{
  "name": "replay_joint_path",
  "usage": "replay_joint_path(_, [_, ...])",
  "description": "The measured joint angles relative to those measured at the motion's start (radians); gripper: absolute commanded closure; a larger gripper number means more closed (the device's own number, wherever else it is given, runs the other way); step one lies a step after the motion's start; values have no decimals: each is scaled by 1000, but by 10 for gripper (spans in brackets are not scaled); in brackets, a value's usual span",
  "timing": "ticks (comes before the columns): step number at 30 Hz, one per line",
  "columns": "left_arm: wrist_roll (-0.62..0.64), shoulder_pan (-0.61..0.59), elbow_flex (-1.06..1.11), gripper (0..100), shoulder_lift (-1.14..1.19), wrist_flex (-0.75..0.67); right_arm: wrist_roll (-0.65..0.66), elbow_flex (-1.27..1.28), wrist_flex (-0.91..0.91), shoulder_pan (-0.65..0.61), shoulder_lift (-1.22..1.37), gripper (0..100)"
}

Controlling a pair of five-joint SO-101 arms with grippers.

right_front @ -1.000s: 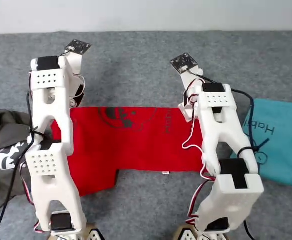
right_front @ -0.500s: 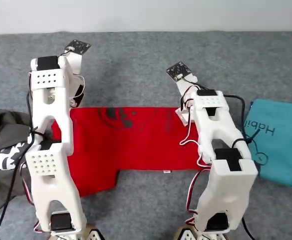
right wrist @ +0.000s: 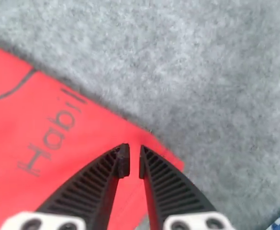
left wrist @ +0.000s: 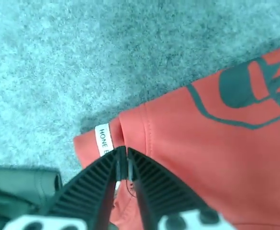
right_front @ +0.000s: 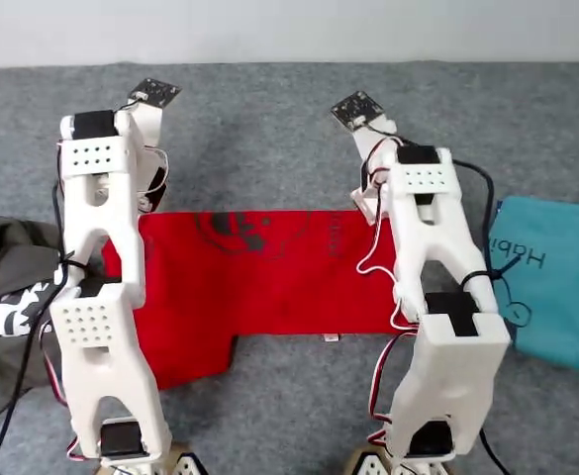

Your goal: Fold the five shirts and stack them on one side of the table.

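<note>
A: Red shirt (right_front: 269, 277) lies across the middle of the grey table (right_front: 269, 129), between the two arms. Has anything shifted?

B: Only the right arm. A second ago it sat lower and nearer the teal shirt (right_front: 556, 287). It has swung in toward the red one and then pushed toward the far edge. The left arm has not moved.

A: And the grippers?

B: The left gripper (left wrist: 122, 152) is pinched together over the shirt's edge, right beside the white label (left wrist: 103, 139). The right gripper (right wrist: 131, 160) hangs over the opposite far corner, its jaws a narrow slit apart, with no cloth visibly caught between them.

A: So the fold has not started?

B: I judge it has. The shirt is already folded in half and looks as flat as before. Neither corner is held and both are only lined up, so both sides probably need to close on their corners first. The dark shirts (right_front: 7, 267) on the left are still bunched.
</note>
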Motion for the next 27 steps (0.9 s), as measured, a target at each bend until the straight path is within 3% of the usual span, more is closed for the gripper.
replay_joint_path(6, [0, 0, 0, 994, -46, 0, -68, -38, 115, 0, 0, 952])
replay_joint_path(17, [0, -5, 104, 994, -157, 0, -74, -75, 308, -25, 0, 952])
replay_joint_path(27, [0, -143, 146, 994, -236, 2, -83, -75, 423, -75, -2, 952])
